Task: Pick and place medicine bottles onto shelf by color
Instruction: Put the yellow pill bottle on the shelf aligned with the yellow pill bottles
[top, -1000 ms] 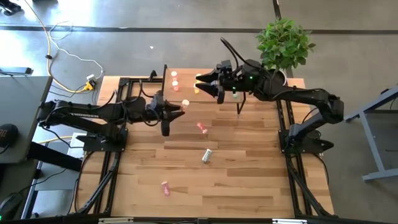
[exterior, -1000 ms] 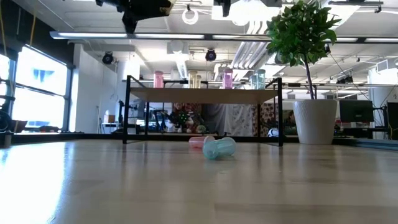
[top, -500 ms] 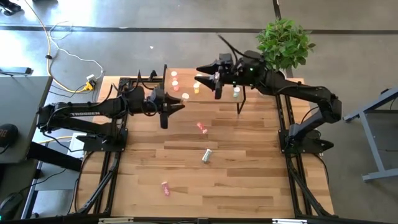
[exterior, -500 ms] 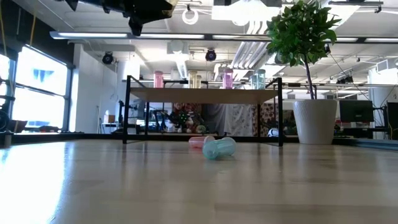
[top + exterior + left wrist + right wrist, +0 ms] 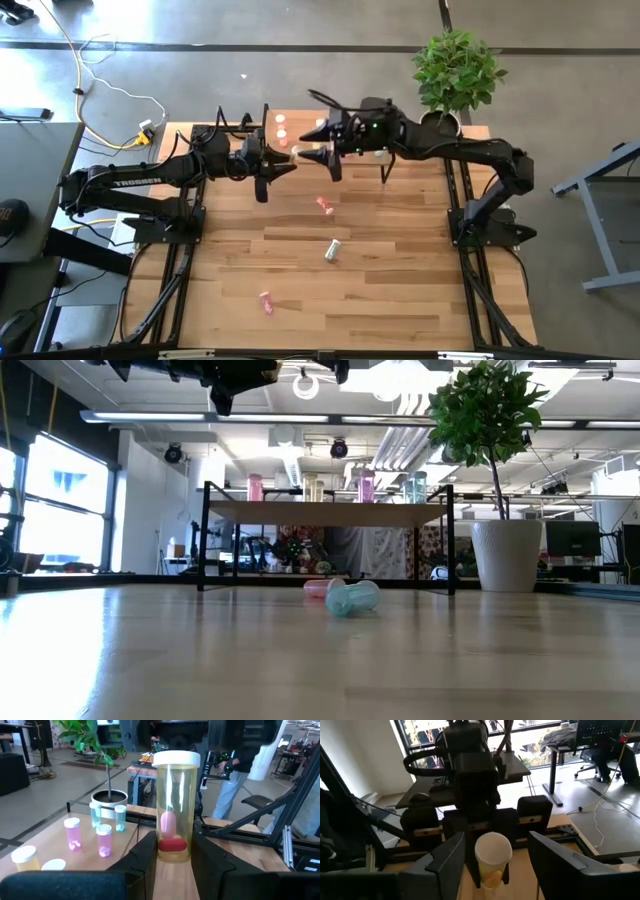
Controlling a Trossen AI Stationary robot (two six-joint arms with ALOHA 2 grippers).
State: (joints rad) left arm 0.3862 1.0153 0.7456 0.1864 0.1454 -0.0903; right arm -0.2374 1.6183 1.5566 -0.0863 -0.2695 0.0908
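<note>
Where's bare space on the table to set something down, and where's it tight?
Free: the near half of the table, bordered by the pale bottle and the pink bottle. Crowded: the far edge, where the left gripper holds a yellow bottle near the open right gripper beside the shelf.

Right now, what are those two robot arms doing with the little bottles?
The left hand is shut on a yellow bottle, holding it upright in the air near the shelf. The right hand is open and nearing that same bottle, so this looks like a hand-over, though that's a guess. Some bottles already stand on the shelf, and three more lie on the table.
</note>
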